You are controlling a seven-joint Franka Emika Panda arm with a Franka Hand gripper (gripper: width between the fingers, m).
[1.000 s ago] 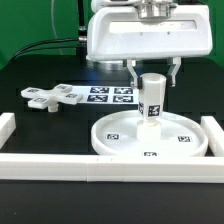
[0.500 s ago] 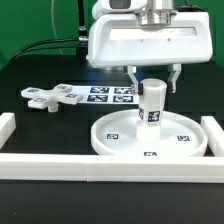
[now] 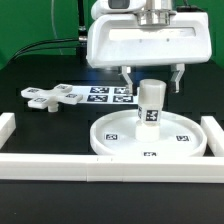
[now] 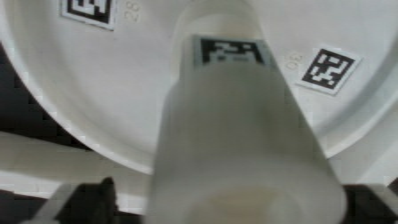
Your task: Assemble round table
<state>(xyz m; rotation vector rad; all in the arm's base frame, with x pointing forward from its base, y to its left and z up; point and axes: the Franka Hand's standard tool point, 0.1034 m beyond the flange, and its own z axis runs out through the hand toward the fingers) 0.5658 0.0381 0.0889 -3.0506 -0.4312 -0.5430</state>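
well, the gripper (image 3: 152, 80) hangs over the disc (image 3: 125, 146) with its fingers (image 3: 127, 78) spread apart, one on each side of the top of the post (image 3: 150, 105), and a narrow gap shows between each finger and the post. the post stands upright on the hub in the middle of the disc. the disc lies flat on the table (image 3: 40, 125), close behind the front rail (image 3: 100, 167) and near the rail on the exterior view's right (image 3: 213, 135). there is little spare room on those two sides, while toward the exterior view's left the black top lies open. the cross piece (image 3: 52, 96) lies flat out there, well apart from the disc, just beside the marker board (image 3: 100, 95).

the gripper's broad white body cuts off part of the backdrop behind it. in the wrist view the post (image 4: 231, 130) fills the middle as a pale blur, so its upper end is hard to make out. the disc (image 4: 107, 70) and three of its tags show around it, and the dark fingertips (image 4: 80, 200) are cropped at the picture's edge.

the table is matt black, fenced by white rails, with a green backdrop (image 3: 30, 20) and dark cables (image 3: 50, 42) behind.
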